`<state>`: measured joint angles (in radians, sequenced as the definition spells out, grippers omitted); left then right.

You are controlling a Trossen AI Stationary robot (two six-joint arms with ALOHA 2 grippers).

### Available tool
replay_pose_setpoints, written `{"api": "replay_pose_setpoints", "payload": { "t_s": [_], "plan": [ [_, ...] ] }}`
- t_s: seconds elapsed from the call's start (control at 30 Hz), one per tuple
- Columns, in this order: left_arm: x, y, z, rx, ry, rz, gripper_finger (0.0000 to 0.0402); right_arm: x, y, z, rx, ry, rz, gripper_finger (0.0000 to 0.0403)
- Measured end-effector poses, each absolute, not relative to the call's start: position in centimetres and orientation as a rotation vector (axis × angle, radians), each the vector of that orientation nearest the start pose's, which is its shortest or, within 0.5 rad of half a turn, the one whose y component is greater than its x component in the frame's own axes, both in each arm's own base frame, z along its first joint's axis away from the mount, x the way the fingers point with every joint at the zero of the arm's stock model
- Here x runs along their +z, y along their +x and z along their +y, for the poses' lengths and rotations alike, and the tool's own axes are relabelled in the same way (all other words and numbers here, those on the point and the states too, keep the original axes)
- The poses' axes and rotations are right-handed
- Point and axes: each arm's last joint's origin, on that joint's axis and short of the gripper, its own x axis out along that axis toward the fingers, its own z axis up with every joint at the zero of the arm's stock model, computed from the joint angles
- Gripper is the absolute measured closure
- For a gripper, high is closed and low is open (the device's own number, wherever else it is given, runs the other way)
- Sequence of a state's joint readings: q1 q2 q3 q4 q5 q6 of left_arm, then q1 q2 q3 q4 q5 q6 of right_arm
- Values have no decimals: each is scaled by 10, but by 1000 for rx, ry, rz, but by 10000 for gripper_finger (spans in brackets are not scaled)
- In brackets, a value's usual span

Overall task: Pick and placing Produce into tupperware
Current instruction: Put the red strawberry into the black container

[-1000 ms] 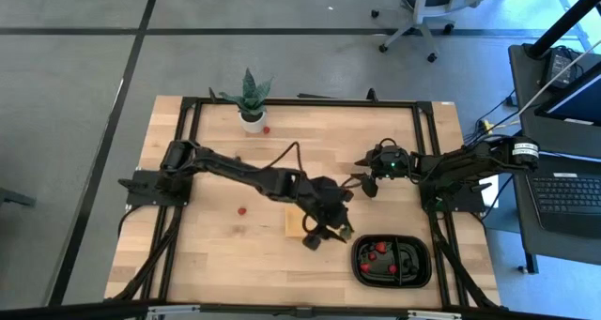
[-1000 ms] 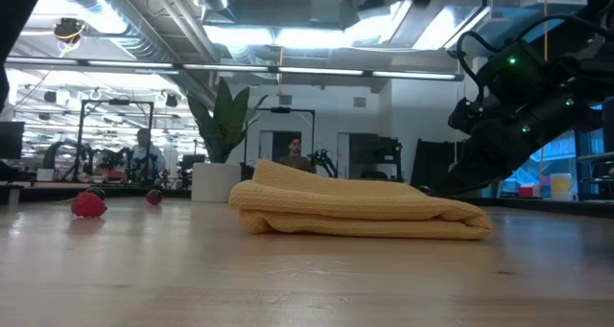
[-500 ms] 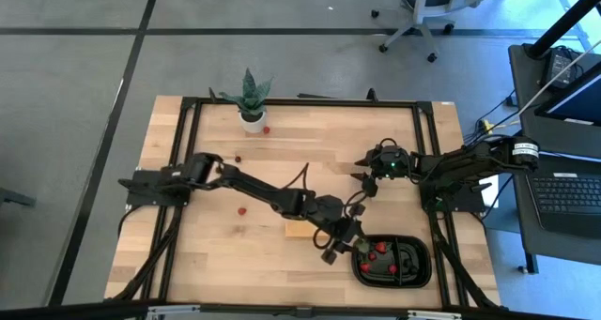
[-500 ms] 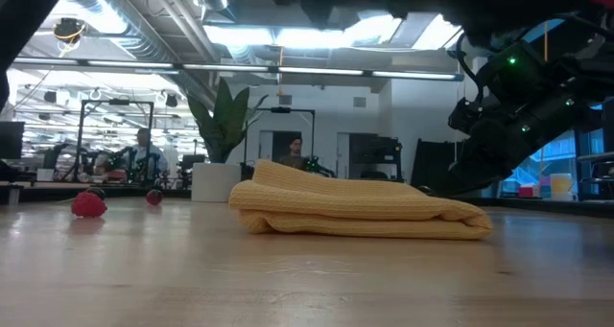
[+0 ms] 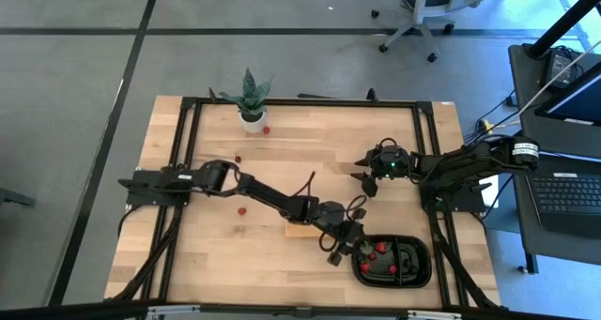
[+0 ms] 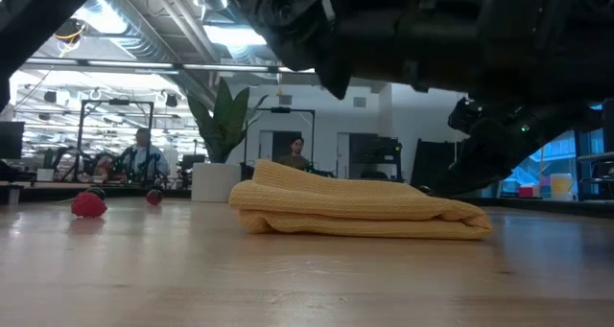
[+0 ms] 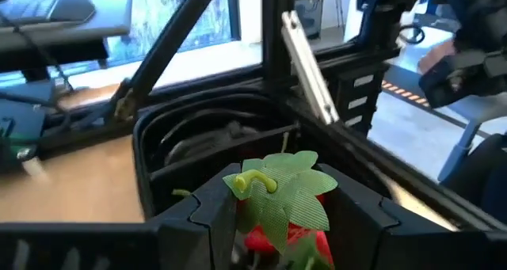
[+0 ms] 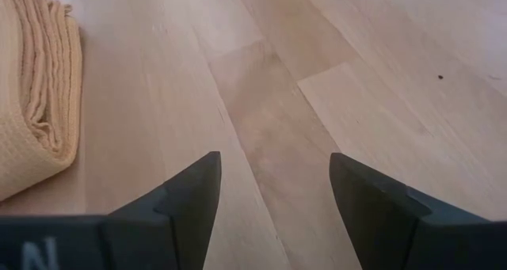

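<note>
The left gripper [image 5: 340,250] is reaching from above across the wooden table [image 5: 216,245] to the near left edge of the black tupperware tray [image 5: 420,264], and from this height its fingers are too small and dark to read. Several red berries [image 5: 376,257] are lying in the tray's left compartment; the divider is easy to pick out. The folded tan cloth [image 5: 299,228] is mostly hiding under the arm. One loose red berry [image 5: 242,208] is sitting out on the bare wood, another [image 5: 267,129] just beside the potted plant [image 5: 251,102]. The right gripper [image 5: 366,184] is waiting well back from the tray.

At table level the left arm is filling the top of the picture as a dark blur, its fingers cut off. The cloth [image 6: 360,212] is lying folded in the middle, with a red berry [image 6: 88,204] off to the side. The tray is not showing here.

The left wrist camera is settling the matter: the two dark fingers [image 7: 210,218] are pinching a red strawberry with a green leafy top [image 7: 283,203], its lower part cut off by the picture's edge.

The right wrist camera is showing that arm's fingers [image 8: 190,195] spread apart over bare wood, nothing between them, the cloth [image 8: 36,96] to one side.
</note>
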<state>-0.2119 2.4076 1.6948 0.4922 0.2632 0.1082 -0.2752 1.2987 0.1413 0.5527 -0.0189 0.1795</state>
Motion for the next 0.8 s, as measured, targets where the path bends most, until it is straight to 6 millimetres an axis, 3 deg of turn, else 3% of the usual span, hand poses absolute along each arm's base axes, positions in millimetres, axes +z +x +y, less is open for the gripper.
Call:
{"api": "replay_pose_setpoints", "payload": {
  "t_s": [0.5,0.8],
  "plan": [
    [177,535,-120,-447,111,420,258,103,175,-49,-302,261,572,166],
    [177,535,-128,-457,100,415,260,103,175,-49,-301,257,573,166]
  ]
}}
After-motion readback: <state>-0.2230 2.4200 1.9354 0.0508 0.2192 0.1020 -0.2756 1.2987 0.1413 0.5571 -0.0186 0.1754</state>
